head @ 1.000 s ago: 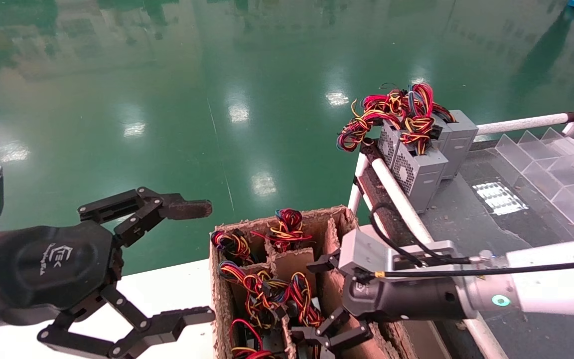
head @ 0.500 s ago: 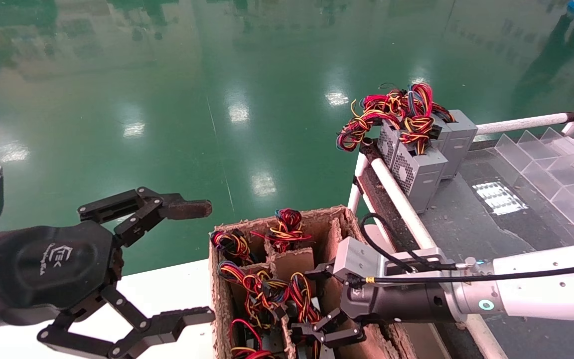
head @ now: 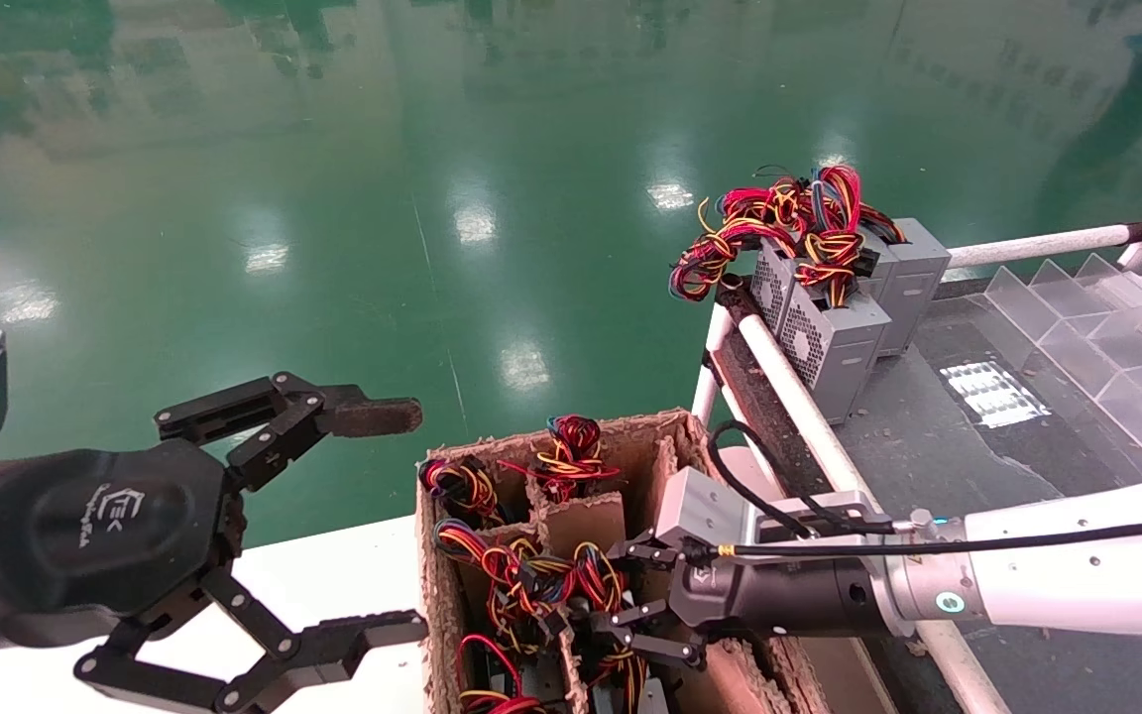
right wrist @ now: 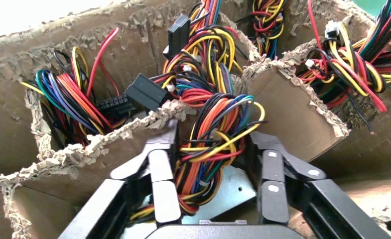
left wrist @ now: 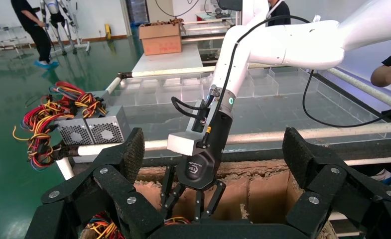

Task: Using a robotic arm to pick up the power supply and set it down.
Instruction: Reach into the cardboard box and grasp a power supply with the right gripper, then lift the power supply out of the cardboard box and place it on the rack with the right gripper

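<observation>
Reaching step: right claw (head: 621, 635) partly closed, straddling the wire bundle (right wrist: 210, 144) of the power supply (right wrist: 223, 191) in the cardboard box (head: 432, 595), head view 6 o'clock. Next, closing and lifting straight, clear of dividers. Left claw (head: 373, 516) spread, idle at 8 o'clock.

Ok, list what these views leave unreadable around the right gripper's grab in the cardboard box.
- Silver-grey metal power supply: right wrist view shows one plate; its red-yellow-black wire bundle covers the rest.
- Right gripper: head view, wires and torn brown cardboard box dividers hide the fingers; contact unclear.
- Box's near end: cut by the head view's bottom edge.
</observation>
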